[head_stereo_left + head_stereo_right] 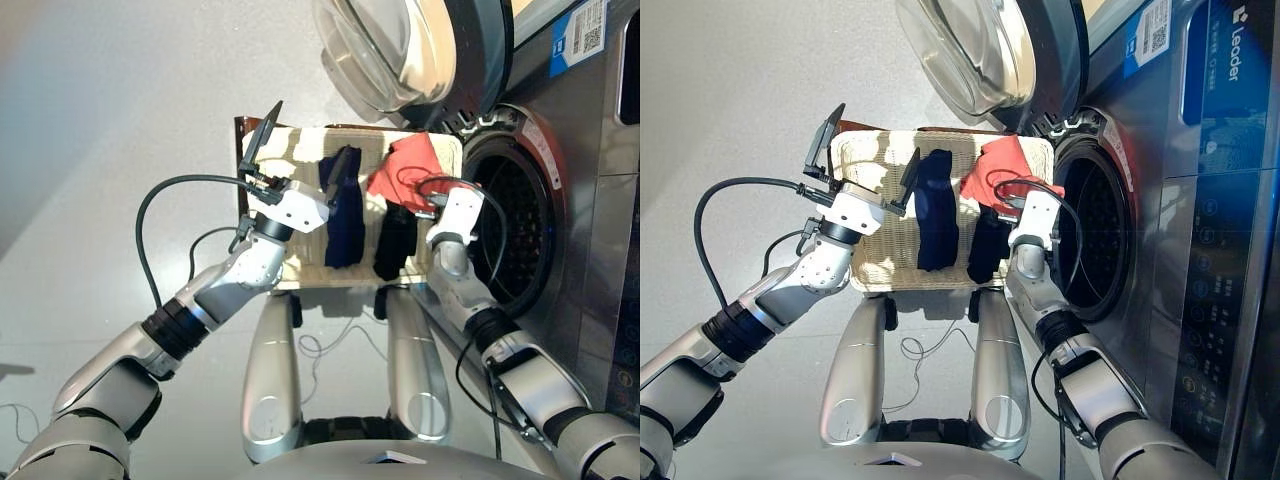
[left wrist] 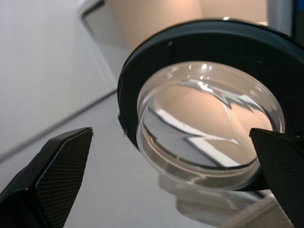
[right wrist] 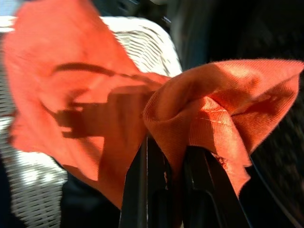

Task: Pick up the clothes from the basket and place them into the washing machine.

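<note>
The cream wicker basket (image 1: 890, 250) sits in front of me, beside the washing machine (image 1: 1210, 200), whose drum (image 1: 515, 235) stands open. A navy cloth (image 1: 343, 215) and a black cloth (image 1: 395, 245) lie side by side in the basket. My right gripper (image 1: 420, 195) is shut on the orange-red cloth (image 1: 405, 165) at the basket's right end, next to the drum mouth; the cloth (image 3: 71, 95) drapes over the fingers. My left gripper (image 1: 313, 128) hovers open over the basket's left part, holding nothing, left of the navy cloth.
The round glass door (image 1: 385, 50) hangs open above the basket's far edge and fills the left wrist view (image 2: 209, 123). A dark brown edge (image 1: 240, 125) shows behind the basket's far left corner. Black cables (image 1: 150, 230) loop off both wrists. Grey floor (image 1: 100, 120) lies to the left.
</note>
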`<state>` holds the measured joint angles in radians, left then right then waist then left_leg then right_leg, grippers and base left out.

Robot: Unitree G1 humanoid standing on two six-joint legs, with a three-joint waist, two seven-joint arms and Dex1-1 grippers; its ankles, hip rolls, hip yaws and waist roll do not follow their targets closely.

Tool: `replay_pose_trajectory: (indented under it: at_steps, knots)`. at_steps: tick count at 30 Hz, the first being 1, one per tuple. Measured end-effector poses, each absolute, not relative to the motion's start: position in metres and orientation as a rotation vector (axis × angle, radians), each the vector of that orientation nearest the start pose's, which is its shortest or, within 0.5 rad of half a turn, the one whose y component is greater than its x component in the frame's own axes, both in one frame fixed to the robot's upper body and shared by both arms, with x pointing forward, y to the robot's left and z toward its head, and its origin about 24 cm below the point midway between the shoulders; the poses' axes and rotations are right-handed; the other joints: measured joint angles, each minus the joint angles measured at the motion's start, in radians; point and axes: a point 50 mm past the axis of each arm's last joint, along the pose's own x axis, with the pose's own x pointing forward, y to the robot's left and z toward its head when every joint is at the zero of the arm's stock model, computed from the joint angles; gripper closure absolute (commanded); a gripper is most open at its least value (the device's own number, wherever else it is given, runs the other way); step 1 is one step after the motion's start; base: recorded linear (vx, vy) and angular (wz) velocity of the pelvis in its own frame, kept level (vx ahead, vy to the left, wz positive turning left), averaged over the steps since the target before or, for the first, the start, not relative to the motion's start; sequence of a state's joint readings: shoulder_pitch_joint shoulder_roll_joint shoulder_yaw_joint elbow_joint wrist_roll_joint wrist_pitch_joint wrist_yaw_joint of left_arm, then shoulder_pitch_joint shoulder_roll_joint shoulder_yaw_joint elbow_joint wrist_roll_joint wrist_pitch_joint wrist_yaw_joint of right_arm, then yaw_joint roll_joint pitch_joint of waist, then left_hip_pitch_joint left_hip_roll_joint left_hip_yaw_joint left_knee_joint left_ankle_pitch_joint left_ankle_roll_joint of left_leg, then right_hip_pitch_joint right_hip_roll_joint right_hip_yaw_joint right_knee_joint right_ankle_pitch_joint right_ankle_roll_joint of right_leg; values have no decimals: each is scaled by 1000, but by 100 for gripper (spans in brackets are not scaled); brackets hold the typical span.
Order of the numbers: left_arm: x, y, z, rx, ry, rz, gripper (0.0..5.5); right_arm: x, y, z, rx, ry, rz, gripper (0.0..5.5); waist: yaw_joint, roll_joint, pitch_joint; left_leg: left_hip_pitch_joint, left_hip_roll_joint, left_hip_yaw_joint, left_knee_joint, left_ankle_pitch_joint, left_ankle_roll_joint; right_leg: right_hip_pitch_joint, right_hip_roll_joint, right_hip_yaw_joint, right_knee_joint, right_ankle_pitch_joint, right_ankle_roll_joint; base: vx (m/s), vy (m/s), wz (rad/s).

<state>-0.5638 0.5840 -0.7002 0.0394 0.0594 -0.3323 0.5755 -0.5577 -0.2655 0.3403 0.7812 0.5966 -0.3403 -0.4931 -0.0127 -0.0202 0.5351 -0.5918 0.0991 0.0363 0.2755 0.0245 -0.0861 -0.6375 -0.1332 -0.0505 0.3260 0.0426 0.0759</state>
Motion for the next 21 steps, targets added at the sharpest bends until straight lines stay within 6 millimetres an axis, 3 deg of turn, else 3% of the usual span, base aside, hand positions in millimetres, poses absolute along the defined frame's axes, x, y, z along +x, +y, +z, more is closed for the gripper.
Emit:
replay_pose_trajectory:
  at_steps: [3, 8, 15, 21]
  knots:
    - [288, 88, 144, 443, -733, -242, 0, 347, -181, 50, 238, 3, -443, 550, 1, 5, 0, -10, -2, -3, 7, 0, 1, -9, -1, 0, 5, 0, 0, 0, 0, 0]
    - [285, 80, 132, 363, -655, -268, 0, 357, -195, 65, 558, -39, -670, 550, 14, 27, -1, -36, -5, -4, 9, 4, 5, -39, -4, 3, 17, 1, -1, 0, 0, 0]
    - [287, 78, 137, 282, -637, -260, 0, 366, -217, 89, 765, -86, -861, 550, 16, 63, 0, -98, -21, -10, 26, 9, 10, -99, -18, 3, 40, -2, 6, 0, 0, 0]
    - [290, 71, 151, 220, -668, -286, 0, 366, -263, 129, 989, -251, -1077, 550, 20, 96, 0, -236, -49, -34, 100, 9, 14, -240, -44, 8, 151, -33, 12, -63, 5, 194]
